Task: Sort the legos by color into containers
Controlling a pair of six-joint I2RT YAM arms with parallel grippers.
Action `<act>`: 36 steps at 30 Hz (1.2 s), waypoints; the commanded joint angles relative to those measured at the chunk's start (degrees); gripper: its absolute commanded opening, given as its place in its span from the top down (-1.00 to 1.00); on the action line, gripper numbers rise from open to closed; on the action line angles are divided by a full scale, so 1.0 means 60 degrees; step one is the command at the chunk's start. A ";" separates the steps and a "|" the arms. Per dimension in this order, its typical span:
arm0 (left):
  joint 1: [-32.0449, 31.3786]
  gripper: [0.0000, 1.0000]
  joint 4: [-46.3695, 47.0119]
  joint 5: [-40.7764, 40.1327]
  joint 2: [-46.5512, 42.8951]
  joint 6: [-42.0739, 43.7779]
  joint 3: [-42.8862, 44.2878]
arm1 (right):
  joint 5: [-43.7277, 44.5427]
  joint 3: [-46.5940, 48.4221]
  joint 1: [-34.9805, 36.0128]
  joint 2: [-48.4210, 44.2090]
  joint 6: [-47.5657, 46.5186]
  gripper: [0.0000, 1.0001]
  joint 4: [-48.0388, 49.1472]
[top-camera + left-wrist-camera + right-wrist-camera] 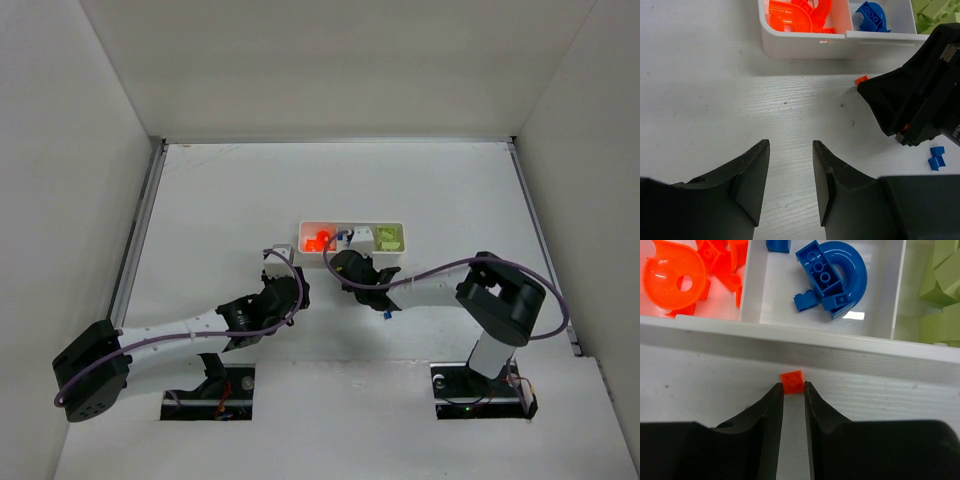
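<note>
Fingers of the right gripper [793, 392] are standing narrowly apart at 1 orange brick [792, 381], lining up to pinch it beside the tray [805, 340]; left gripper [788, 177] is waiting open.

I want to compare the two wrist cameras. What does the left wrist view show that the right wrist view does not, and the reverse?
Only the left wrist view shows two small blue bricks loose on the table, beside the right tool, and the open left tool. Only the right wrist view shows close up the small orange brick right at the right tool's fingertips. Both show the white tray with orange, blue and green pieces.
</note>
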 commanded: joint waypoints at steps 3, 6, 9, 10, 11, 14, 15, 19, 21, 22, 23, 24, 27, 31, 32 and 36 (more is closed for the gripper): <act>0.0060 0.26 0.0178 -0.0202 0.0050 -0.0006 0.0207 | -0.0140 0.0150 0.0088 0.0203 -0.0002 0.54 0.0319; 0.0089 0.26 0.0149 -0.0202 0.0006 0.0067 0.0208 | -0.0110 -0.0025 0.0248 -0.0192 0.0056 0.56 0.0319; 0.0221 0.26 0.0149 -0.0202 -0.0155 0.0140 0.0149 | -0.0037 -0.0231 0.0526 -0.0923 0.0101 0.56 0.0202; 0.0265 0.26 0.0149 -0.0202 -0.0213 0.0141 0.0120 | -0.0037 -0.0289 0.0600 -0.1187 0.0101 0.56 0.0158; 0.0294 0.26 0.0149 -0.0202 -0.0272 0.0141 0.0076 | -0.0066 -0.0319 0.0673 -0.1450 0.0115 0.56 0.0100; 0.0338 0.26 0.0105 -0.0202 -0.0346 0.0184 0.0032 | -0.0110 -0.0261 0.0849 -0.2037 0.0144 0.56 -0.0090; 0.0338 0.26 0.0105 -0.0202 -0.0346 0.0199 0.0017 | -0.0125 -0.0173 0.0893 -0.2155 0.0130 0.56 -0.0120; 0.0236 0.26 0.0207 -0.0202 -0.0506 0.0214 -0.0085 | -0.0461 0.0383 0.0865 -0.2288 -0.0191 0.56 -0.0004; 0.0119 0.26 0.0309 -0.0202 -0.0624 0.0214 -0.0217 | -0.0666 0.0705 0.0588 -0.2128 -0.0425 0.56 0.0171; 0.0046 0.26 0.0354 -0.0202 -0.0653 0.0199 -0.0275 | -0.0783 0.0866 0.0412 -0.1996 -0.0572 0.56 0.0274; -0.0013 0.26 0.0383 -0.0202 -0.0653 0.0141 -0.0334 | -0.0900 0.1027 0.0265 -0.1836 -0.0689 0.56 0.0362; -0.0100 0.25 0.0427 -0.0187 -0.0610 0.0097 -0.0349 | -0.1032 0.1217 0.0119 -0.1660 -0.0777 0.56 0.0436; -0.0451 0.25 0.0675 -0.0041 -0.0157 0.0082 -0.0276 | -0.1238 0.1701 -0.0277 -0.1074 -0.0895 0.56 0.0583; -0.1227 0.24 0.1261 -0.0099 0.0779 0.0067 0.0002 | -0.1296 0.2185 -0.0600 -0.0531 -0.0925 0.37 0.0671; -0.1389 0.23 0.1422 -0.0114 0.1072 0.0067 0.0104 | -0.1326 0.2244 -0.0673 -0.0443 -0.0925 0.27 0.0700; -0.2106 0.19 0.2125 -0.0143 0.2259 0.0111 0.0645 | -0.1648 0.2186 -0.1025 -0.0471 -0.0764 0.11 0.0978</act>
